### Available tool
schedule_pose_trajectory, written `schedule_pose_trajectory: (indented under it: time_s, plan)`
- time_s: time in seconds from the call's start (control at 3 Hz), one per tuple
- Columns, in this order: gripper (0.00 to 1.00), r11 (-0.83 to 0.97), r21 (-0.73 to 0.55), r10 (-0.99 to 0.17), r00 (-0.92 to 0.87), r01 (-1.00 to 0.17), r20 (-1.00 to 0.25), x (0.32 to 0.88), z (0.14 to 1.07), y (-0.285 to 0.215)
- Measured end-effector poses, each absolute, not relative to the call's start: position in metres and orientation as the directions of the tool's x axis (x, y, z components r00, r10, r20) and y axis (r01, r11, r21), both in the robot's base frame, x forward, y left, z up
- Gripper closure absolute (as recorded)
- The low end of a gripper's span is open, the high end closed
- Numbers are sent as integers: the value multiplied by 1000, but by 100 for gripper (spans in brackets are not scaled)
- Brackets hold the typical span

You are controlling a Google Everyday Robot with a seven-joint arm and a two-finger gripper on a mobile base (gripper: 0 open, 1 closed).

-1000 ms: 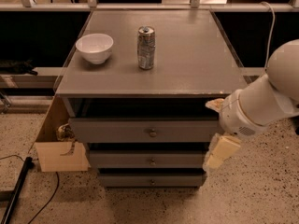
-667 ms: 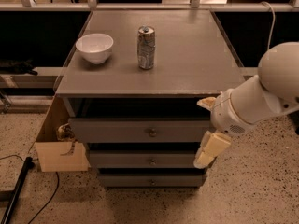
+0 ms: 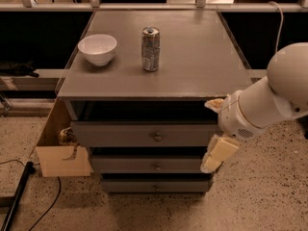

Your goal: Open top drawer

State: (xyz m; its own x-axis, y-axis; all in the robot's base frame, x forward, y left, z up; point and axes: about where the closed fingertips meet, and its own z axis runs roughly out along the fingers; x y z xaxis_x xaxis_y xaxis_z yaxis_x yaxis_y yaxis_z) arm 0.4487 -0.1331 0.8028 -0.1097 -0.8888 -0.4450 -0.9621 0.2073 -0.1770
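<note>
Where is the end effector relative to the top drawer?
Camera view, image right: the end effector sits at the right end of the top drawer front, fingers open, well right of its brass knob.

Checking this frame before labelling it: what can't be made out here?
Camera view:
Top drawer interior: hidden in shadow under the tabletop.
Gripper, at the drawer's right end: contact with the front unclear.
Arm: cut off by the right edge.
Can label: too small.
</note>
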Motion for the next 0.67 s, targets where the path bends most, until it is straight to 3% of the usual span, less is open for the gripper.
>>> schedule_pose_trajectory:
  time_s: [0.67]
  plan:
    - [0,194,-156,-899,-112,-969,-424,453,776,-118]
